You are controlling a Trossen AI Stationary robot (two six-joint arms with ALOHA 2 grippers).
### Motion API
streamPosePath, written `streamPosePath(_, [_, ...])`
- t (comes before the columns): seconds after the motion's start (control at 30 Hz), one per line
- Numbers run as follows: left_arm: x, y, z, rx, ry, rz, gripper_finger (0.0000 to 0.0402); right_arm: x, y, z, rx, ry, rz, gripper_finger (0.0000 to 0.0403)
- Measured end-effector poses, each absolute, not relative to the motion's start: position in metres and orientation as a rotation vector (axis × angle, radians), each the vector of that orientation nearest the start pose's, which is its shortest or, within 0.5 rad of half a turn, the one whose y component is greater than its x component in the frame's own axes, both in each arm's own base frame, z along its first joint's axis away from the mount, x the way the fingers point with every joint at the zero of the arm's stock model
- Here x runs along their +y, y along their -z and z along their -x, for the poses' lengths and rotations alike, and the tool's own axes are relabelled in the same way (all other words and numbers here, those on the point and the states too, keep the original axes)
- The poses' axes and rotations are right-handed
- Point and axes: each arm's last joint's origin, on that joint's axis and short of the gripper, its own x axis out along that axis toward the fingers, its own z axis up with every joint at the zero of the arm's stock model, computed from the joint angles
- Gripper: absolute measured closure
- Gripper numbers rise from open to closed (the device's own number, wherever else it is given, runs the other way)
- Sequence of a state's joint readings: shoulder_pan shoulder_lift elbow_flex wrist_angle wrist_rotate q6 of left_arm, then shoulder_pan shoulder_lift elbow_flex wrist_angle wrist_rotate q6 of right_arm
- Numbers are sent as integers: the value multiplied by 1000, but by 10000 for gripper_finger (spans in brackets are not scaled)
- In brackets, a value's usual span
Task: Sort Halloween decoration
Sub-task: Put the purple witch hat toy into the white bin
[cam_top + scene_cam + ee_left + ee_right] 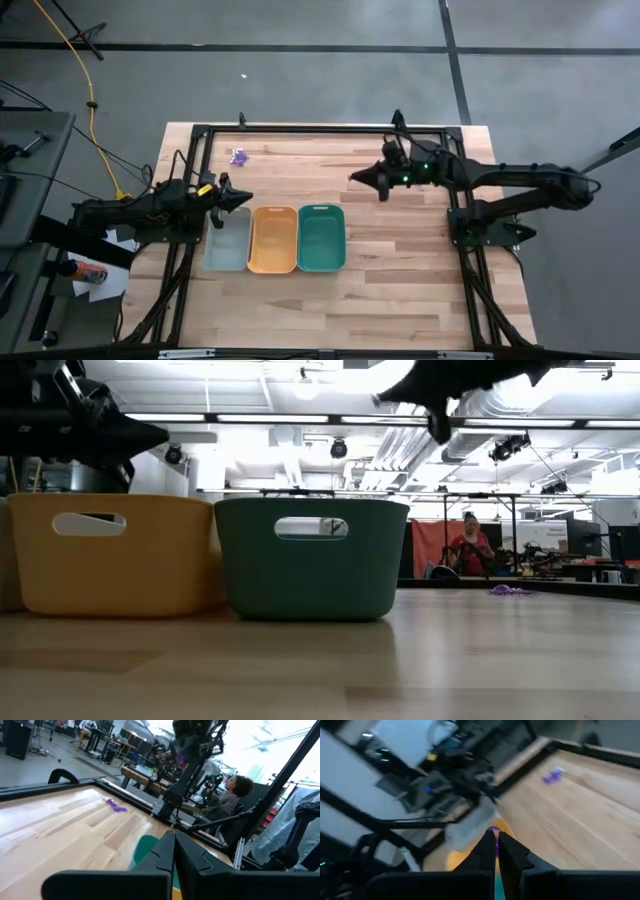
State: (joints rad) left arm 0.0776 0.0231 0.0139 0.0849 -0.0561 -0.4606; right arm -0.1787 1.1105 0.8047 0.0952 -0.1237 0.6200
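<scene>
A small heap of purple Halloween decoration pieces lies on the wooden table near its far left corner; it also shows in the right wrist view. Three trays stand side by side: grey, orange and teal. My right gripper hangs high above the table behind the teal tray, pointing toward the left edge, shut on a purple piece. My left gripper is shut on nothing and rests level over the grey tray's far end. My right gripper pinches a tiny purple piece between its two fingertips; only a sliver of it shows past the tips. The fingers lie about level, pointing toward the table's left side. The piece is lifted well clear of the table.
A black metal frame runs around the table's edges. Bare wood lies to the right of and in front of the trays. A person sits in the room beyond the far edge.
</scene>
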Motion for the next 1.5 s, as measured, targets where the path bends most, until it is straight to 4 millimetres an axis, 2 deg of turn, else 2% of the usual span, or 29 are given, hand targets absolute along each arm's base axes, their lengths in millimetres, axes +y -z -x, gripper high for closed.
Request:
streamPosePath(0.23, [9, -185, -96, -212, -91, 505, 401, -25, -307, -259, 101, 16, -534, 403])
streamPosePath(0.43, [10, -223, -86, -397, -96, 563, 401, -11, -298, -284, 32, -124, -433, 403])
streamPosePath(0.53, [11, -248, -80, -373, -142, 521, 401, -3, -288, -302, -22, -175, -361, 403])
streamPosePath(0.63, [11, -280, -74, -335, -180, 439, 401, 1, -282, -323, -6, -187, -353, 403])
streamPosePath(0.77, [11, -316, -68, -286, -247, 311, 401, 11, -285, -361, 27, -206, -313, 403])
streamPosePath(0.87, [12, -331, -67, -272, -278, 266, 401, 18, -285, -393, 57, -202, -267, 403])
streamPosePath(0.97, [12, -337, -66, -281, -275, 280, 401, 25, -282, -425, 79, -208, -264, 403])
streamPosePath(1.2, [12, -338, -66, -285, -272, 291, 401, 47, -263, -494, 151, -232, -282, 403])
streamPosePath(1.5, [12, -338, -66, -285, -272, 292, 401, 60, -225, -561, 169, -244, -282, 402])
